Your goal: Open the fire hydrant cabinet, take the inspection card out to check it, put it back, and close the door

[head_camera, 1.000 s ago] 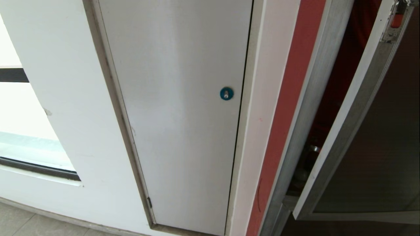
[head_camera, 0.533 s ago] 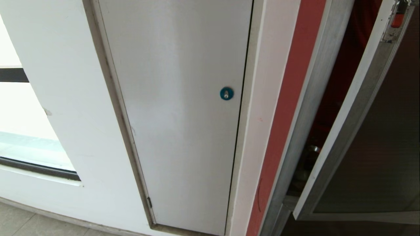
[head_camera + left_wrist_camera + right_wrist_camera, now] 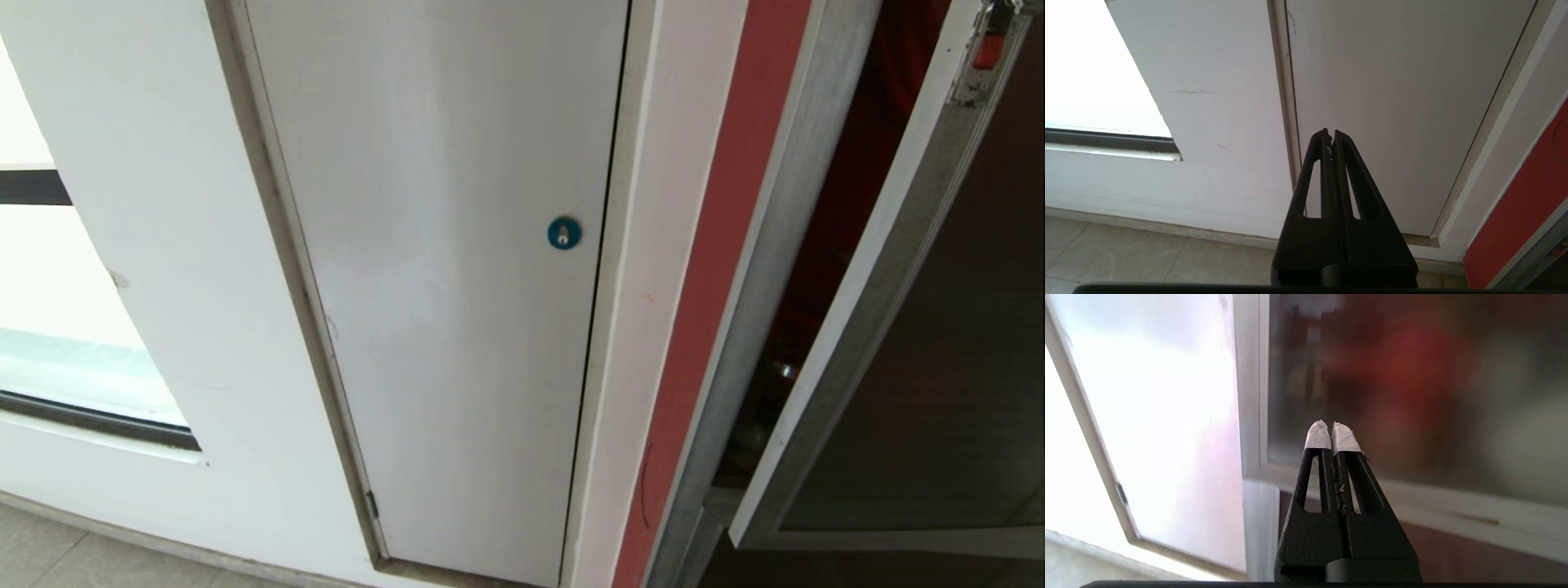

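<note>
The fire hydrant cabinet (image 3: 767, 245) stands at the right of the head view, with its silver frame beside a red wall strip. Its door (image 3: 963, 367), a dark glass panel in a silver frame, hangs ajar, and a small red latch (image 3: 989, 45) sits near its top edge. The inspection card is out of view. Neither arm shows in the head view. In the right wrist view my right gripper (image 3: 1331, 425) is shut and empty, its white-taped tips close before the door (image 3: 1412, 375) near a lower corner. My left gripper (image 3: 1329, 131) is shut and empty.
A plain grey-white door (image 3: 441, 245) with a round blue lock (image 3: 563, 233) fills the middle of the head view; my left gripper points at that door's lower part (image 3: 1392, 102). A window (image 3: 49, 327) lies at the left. Tiled floor (image 3: 1126, 253) runs below.
</note>
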Controlling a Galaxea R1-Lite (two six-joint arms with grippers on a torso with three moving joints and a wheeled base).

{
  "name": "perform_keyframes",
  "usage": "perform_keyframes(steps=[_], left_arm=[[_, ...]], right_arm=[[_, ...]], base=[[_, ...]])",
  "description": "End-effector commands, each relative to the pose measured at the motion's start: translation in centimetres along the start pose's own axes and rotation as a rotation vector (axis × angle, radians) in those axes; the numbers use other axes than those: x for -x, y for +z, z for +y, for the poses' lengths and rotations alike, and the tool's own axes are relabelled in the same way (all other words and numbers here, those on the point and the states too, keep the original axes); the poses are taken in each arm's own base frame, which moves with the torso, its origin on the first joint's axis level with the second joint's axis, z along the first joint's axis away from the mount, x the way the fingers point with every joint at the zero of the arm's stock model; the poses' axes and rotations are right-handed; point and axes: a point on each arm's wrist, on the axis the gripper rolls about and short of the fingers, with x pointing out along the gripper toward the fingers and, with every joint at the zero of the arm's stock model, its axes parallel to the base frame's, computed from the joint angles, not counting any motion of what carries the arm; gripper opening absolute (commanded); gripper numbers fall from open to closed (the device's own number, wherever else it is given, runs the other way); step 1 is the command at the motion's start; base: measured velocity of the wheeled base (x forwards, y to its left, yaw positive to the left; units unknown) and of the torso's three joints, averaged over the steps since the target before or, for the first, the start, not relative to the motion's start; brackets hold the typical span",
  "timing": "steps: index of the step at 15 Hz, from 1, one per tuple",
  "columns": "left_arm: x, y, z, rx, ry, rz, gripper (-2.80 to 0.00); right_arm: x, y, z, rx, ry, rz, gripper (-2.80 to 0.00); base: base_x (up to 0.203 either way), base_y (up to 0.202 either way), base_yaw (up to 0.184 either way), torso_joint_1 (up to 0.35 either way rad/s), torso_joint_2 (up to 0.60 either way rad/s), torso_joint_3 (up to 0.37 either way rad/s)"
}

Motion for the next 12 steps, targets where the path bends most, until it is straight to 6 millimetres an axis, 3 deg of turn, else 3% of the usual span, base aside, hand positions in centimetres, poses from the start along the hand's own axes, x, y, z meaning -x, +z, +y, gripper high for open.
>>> perform_keyframes(steps=[1,12], left_arm=[[-0.05,-0.16,-0.01,0.002,0.0,0.007,-2.8],[-0.05,-0.16,-0.01,-0.006,0.0,0.007,-2.8]], right_arm=[[-0.07,-0.53,0.03,0.007,0.003,0.028,-2.8],[0.02,-1.51,0.07,0.014,0.001,0.126,-2.8]], base=[[0.0,0.0,0.0,0.0,0.0,0.0],[0.0,0.0,0.0,0.0,0.0,0.0]])
